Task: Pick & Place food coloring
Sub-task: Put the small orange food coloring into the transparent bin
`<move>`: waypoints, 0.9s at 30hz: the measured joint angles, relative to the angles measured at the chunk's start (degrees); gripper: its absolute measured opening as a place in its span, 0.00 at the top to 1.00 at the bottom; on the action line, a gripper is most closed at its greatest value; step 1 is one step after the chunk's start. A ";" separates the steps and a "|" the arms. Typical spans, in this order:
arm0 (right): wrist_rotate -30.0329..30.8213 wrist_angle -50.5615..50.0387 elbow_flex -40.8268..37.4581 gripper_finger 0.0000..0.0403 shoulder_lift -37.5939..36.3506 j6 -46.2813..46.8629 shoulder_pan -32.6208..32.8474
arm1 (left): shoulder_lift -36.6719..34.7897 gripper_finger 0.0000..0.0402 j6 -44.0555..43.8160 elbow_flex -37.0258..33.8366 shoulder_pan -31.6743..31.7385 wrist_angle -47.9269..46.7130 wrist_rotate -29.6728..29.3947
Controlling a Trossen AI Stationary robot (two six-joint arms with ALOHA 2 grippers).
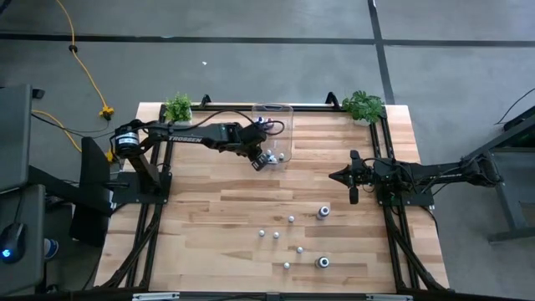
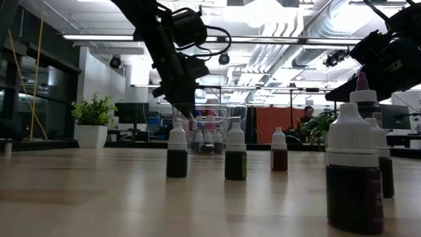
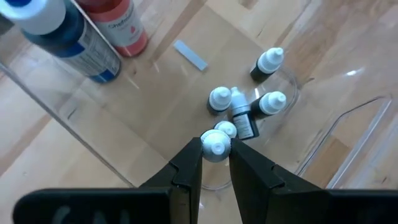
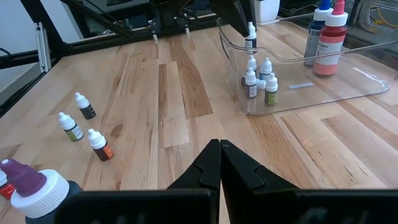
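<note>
The left claw (image 3: 216,154) hangs over the bin's (image 1: 288,109) near edge, pinching a small white-capped bottle (image 3: 215,147) just above five more bottles (image 3: 242,112) clustered inside. Open table (image 1: 209,226) lies left of the bin. Loose bottles (image 1: 292,238) stand well in front of it. The right claw (image 4: 220,149), pressed together, waits right of the bin

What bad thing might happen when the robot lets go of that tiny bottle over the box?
The left gripper holds a small bottle right above other little bottles crowded in the clear bin. Dropped there, it may knock them over or bounce sideways. One bottle already seems to lie tipped. The gripper is also close to the bin's wall, so it might bump it.
</note>
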 joint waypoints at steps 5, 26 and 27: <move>0.02 0.00 0.00 1.00 0.00 0.00 0.02 | 0.00 0.83 2.97 0.01 0.00 0.01 0.13; 0.03 0.05 0.02 1.00 0.02 0.00 0.02 | 3.71 0.83 8.05 10.15 1.14 -3.77 -0.66; 0.09 0.03 0.00 1.00 0.02 0.00 0.01 | 4.51 0.83 9.10 10.64 1.36 -4.73 -0.87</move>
